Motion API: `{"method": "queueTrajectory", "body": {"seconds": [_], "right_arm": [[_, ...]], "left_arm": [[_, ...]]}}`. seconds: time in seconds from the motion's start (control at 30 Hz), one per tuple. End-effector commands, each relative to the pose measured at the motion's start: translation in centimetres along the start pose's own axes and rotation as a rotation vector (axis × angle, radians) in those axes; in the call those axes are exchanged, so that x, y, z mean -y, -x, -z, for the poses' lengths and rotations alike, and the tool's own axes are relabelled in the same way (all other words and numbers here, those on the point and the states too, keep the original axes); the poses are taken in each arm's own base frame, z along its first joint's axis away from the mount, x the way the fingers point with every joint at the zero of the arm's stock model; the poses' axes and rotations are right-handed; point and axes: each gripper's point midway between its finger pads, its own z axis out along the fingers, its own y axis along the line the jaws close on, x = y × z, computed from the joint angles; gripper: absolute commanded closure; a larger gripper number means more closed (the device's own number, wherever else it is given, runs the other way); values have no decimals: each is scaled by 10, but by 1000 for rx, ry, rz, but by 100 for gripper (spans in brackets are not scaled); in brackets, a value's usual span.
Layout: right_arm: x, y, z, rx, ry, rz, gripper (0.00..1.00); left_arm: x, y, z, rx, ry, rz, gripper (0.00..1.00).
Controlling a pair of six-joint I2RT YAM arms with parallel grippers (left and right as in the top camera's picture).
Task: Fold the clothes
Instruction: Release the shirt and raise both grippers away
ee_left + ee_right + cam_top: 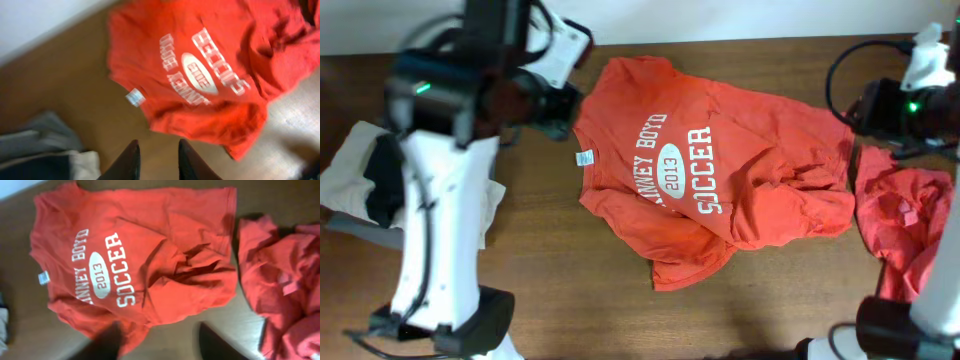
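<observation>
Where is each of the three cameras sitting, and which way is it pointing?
Overhead: fixed above the table, looking straight down on the T-shirt and crumpled red garment; left arm and right arm at the sides.
Left wrist: on the left arm, angled down at the T-shirt; left gripper open at the bottom edge.
Right wrist: on the right arm, looking down at both garments; right gripper open at the bottom.
Shared: all three show the shirt's white print.

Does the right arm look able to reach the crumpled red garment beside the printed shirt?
Probably yes: the crumpled red garment lies uncovered near the right tool, whose empty jaws stand apart; nothing blocks it.
</observation>
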Motion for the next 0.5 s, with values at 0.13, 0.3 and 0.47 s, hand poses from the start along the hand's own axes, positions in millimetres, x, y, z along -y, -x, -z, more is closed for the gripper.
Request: {"method": "queueTrajectory", "body": {"seconds": [0.13,0.3,0.47], "right_arm": [[-8,-2,-9,-39,44,1,68],[-16,-23,52,117,54,39,57],[-5,-73,94,214,-5,18,53]], "left_arm": [[-7,-44,-42,-216,43,107,93],[-5,-57,9,-162,108,149,93],[-6,-84,45,-118,188,188,92]]}}
